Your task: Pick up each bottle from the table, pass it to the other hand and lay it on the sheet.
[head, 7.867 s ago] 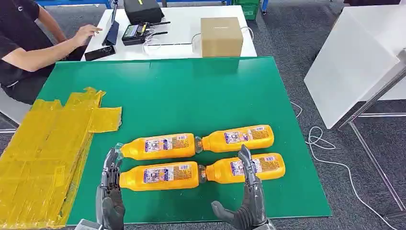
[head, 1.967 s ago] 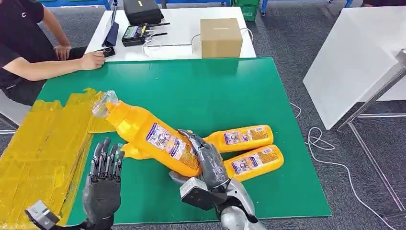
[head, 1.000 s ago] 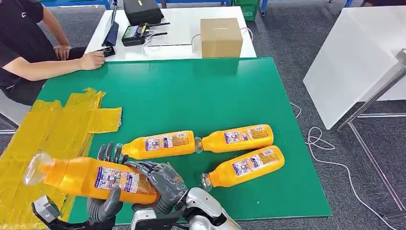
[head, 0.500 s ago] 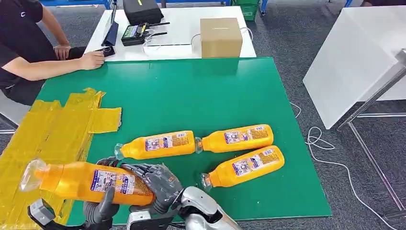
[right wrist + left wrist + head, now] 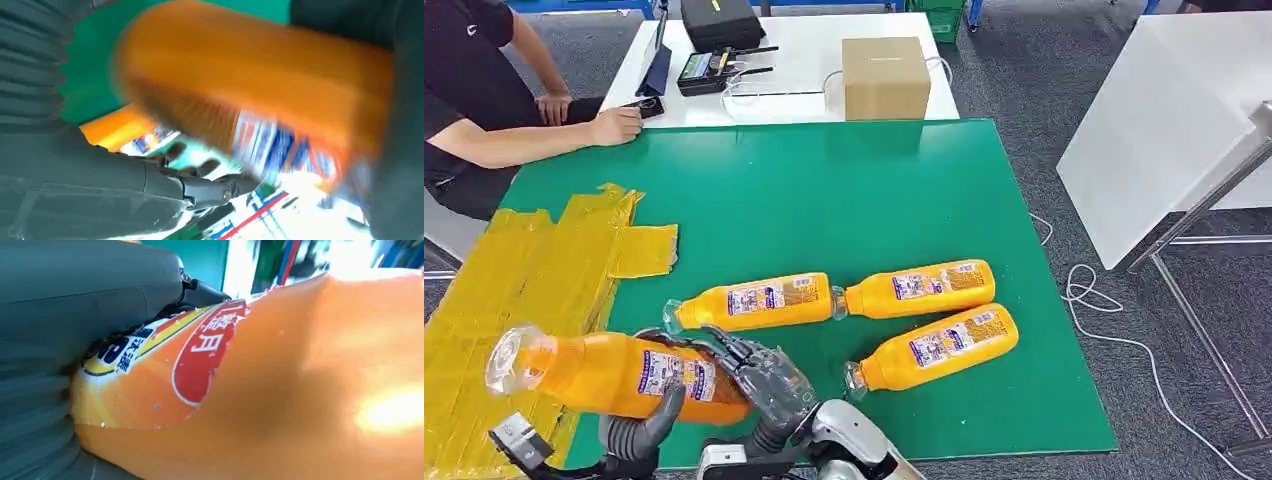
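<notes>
an orange bottle (image 5: 614,375) is held off the green table (image 5: 824,200) at about 7 o'clock in the head view, lying roughly level with its clear cap end over the edge of the yellow sheet (image 5: 514,300); it is grasped at the base end by the right hand (image 5: 759,385) and from beneath by the left hand (image 5: 639,430), whose thumb lies against the label. three more bottles (image 5: 844,315) are laid on the table between 4 and 8 o'clock, well apart from the sheet. a seated person's hand (image 5: 619,125) is rested at the table's 11 o'clock corner.
</notes>
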Motion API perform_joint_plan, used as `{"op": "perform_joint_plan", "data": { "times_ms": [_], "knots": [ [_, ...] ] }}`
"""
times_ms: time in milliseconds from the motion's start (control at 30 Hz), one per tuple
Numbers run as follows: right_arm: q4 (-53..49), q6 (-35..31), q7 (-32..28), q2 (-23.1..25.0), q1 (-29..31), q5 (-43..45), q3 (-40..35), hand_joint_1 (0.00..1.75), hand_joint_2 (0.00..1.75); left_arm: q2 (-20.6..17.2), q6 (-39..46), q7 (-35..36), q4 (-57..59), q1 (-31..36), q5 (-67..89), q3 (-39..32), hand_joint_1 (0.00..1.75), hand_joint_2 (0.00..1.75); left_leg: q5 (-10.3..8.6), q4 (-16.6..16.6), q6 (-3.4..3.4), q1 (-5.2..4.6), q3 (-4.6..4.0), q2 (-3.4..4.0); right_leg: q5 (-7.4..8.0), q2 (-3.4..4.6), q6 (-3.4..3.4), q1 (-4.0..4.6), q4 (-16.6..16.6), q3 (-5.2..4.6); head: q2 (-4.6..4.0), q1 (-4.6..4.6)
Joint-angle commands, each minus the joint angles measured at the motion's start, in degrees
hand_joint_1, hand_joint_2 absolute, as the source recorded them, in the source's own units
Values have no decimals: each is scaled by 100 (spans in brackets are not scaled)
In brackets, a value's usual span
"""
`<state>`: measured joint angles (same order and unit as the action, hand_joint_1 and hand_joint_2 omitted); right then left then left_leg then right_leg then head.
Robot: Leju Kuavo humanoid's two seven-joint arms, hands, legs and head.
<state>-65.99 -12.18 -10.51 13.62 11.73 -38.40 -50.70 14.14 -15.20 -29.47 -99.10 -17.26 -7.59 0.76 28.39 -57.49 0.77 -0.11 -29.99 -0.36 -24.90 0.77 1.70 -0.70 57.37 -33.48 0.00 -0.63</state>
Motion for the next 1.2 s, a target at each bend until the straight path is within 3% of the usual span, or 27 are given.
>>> {"op": "perform_joint_plan", "data": {
  "times_ms": [33, 67, 167, 300, 433, 500, 533, 733, 933, 1200],
  "knots": [
    [-1243, 43, 113, -685, -89, 250, 938, 0, 0, -51, 2551, -441, -375, 513, 2414, -376, 175, 175, -4, -6, -3, 11, -7, -26, 2, -31, -3, 12, -7, 8, 0, 0],
    [-1311, 49, 95, -729, -69, 253, 998, 0, 0, -126, 3226, -486, -351, 578, 3060, -431, 175, 175, -5, -3, -2, 6, -6, -23, 2, -26, -2, 7, -6, 6, 0, 0],
    [-1371, 89, 47, -795, 12, 329, 1079, 0, 0, -313, 4054, -346, -238, 713, 4114, -605, 175, 175, -6, 1, -3, 7, 0, -17, 5, -18, -3, 7, -9, 10, 0, 0],
    [-1359, 143, 2, -830, 105, 433, 1169, 0, 0, -584, 4345, -163, 41, 826, 4717, -698, 175, 175, -7, 9, -7, 10, 9, -12, 7, -17, -7, 10, -17, 18, 0, 0],
    [-1285, 254, -105, -913, 284, 629, 1149, 0, 0, -1114, 5009, 471, 840, 914, 6479, -831, 175, 175, -6, 13, -5, 4, 17, -5, 5, -8, -5, 3, -13, 19, 0, 2],
    [-1235, 295, -129, -945, 364, 700, 1122, 0, 0, -1327, 5202, 434, 1226, 921, 6571, -913, 175, 175, -9, 25, -7, 6, 29, 4, 10, -1, -6, 4, -22, 28, 0, 2],
    [-1219, 328, -153, -991, 425, 756, 1050, 0, 0, -1459, 5459, 708, 1519, 925, 7455, -1045, 175, 175, -9, 25, -7, 8, 29, 4, 12, -1, -7, 7, -25, 29, 0, 2],
    [-1051, 367, -251, -1078, 644, 997, 898, 0, 0, -1752, 5520, 373, 2140, 920, 8287, -1771, 175, 175, -5, 15, -6, 8, 19, 15, 8, 7, -5, 10, -13, 17, 0, 0],
    [-783, 415, -302, -1032, 903, 1158, 744, 0, 0, -2196, 5520, -294, 3044, 1246, 8161, -2516, 175, 175, -5, 11, -8, 6, 13, 12, 5, 5, -5, 8, -6, 11, 0, 0],
    [-608, 422, -364, -1012, 948, 1201, 654, 0, 0, -2516, 5520, -473, 3668, 1683, 8034, -2901, 175, 175, -7, 8, -8, 13, 7, 2, 7, -3, -4, 14, -7, 12, 0, 0]
  ]
}}
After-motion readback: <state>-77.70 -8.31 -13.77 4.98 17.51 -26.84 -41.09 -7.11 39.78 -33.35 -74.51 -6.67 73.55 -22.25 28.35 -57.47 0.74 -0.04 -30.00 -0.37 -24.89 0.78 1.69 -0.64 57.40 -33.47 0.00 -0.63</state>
